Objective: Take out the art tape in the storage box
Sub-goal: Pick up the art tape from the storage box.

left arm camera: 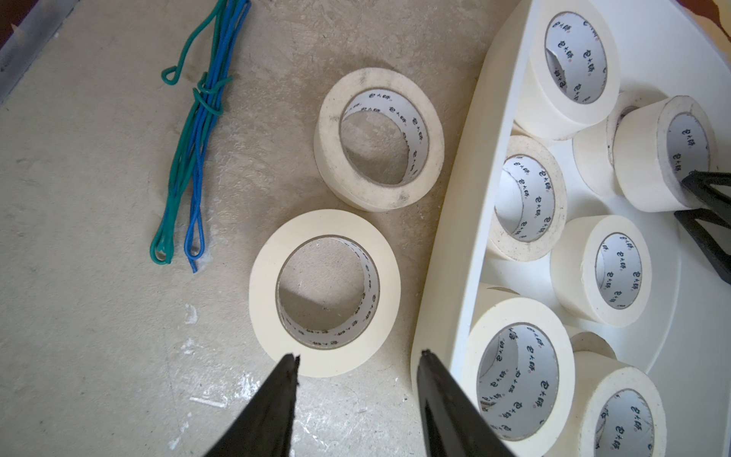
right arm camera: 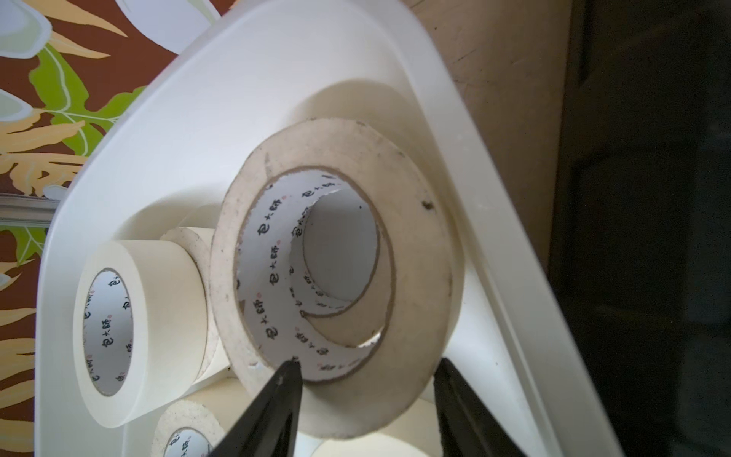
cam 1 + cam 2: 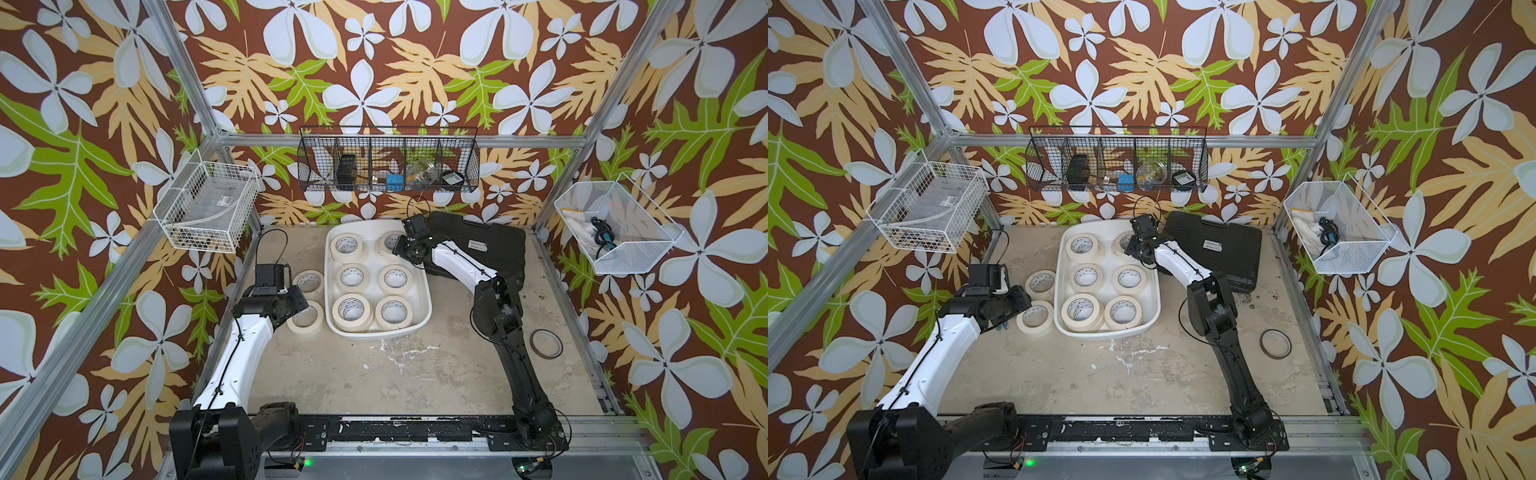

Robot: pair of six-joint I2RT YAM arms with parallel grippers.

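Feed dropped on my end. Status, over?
Left gripper open, empty. Right gripper straddles art tape wall in storage box, grip unclear. Two rolls out. Nothing blocking.

- left arm (image 3: 245, 345): glossy white shell between bulky black joints; a thin black cable (image 3: 240, 332) runs along it.
- right arm (image 3: 521, 374): black lower link, white forearm shell (same thin cable).
- left tool (image 1: 360, 356) and right tool (image 2: 368, 362): two black fingers (image 1: 273, 407) each, tapering to points.
- bases (image 3: 208, 440): black, each with a green light (image 3: 308, 462).
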